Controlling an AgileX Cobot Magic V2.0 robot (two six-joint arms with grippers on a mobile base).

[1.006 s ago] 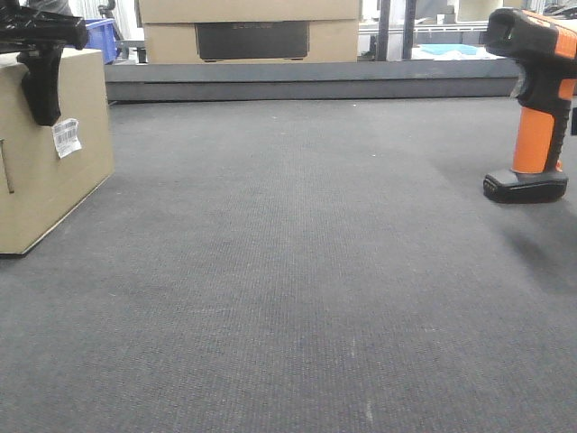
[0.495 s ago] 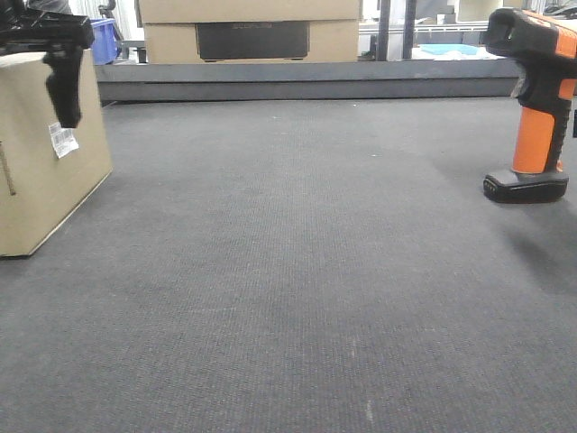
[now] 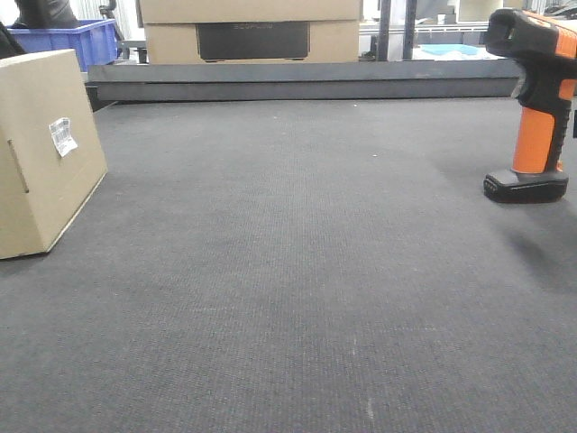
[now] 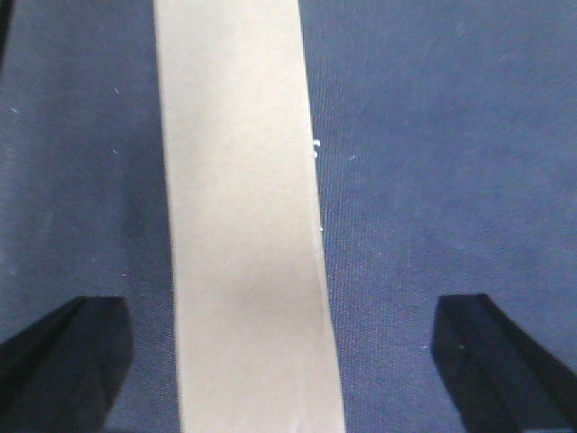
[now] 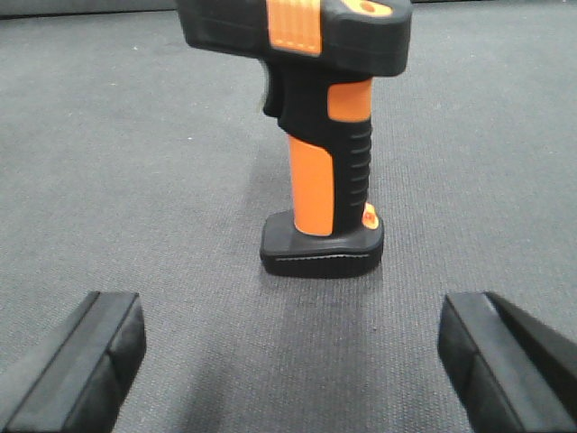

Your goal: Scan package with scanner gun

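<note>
A: What takes up most of the scene?

B: A dark grey carpeted table (image 3: 297,271), running back to a low grey ledge. Behind that ledge sits a large cardboard box (image 3: 251,29) with a dark rectangular panel, and a blue bin (image 3: 77,41) stands at the far left.

A: And the package?

B: The package (image 3: 41,149) rests on the carpet at the left edge, a plain tan box turned at an angle, with a small white label (image 3: 63,135) on the face toward the middle of the table. From the left wrist camera its tan top (image 4: 243,216) runs as a long strip straight down the frame.

A: Is the left gripper on it?

B: No. The left gripper (image 4: 288,361) hangs above it with its two dark fingertips (image 4: 63,361) spread wide, one on each side of the strip and clear of it.

A: Where is the scanner gun?

B: The scanner gun (image 3: 534,108) stands upright on its flat black foot at the right edge, well apart from the package. Its black head faces left above the orange handle.

A: And the right gripper?

B: The right gripper (image 5: 288,361) is low and just in front of the scanner, fingers (image 5: 81,361) wide apart, touching nothing.
</note>
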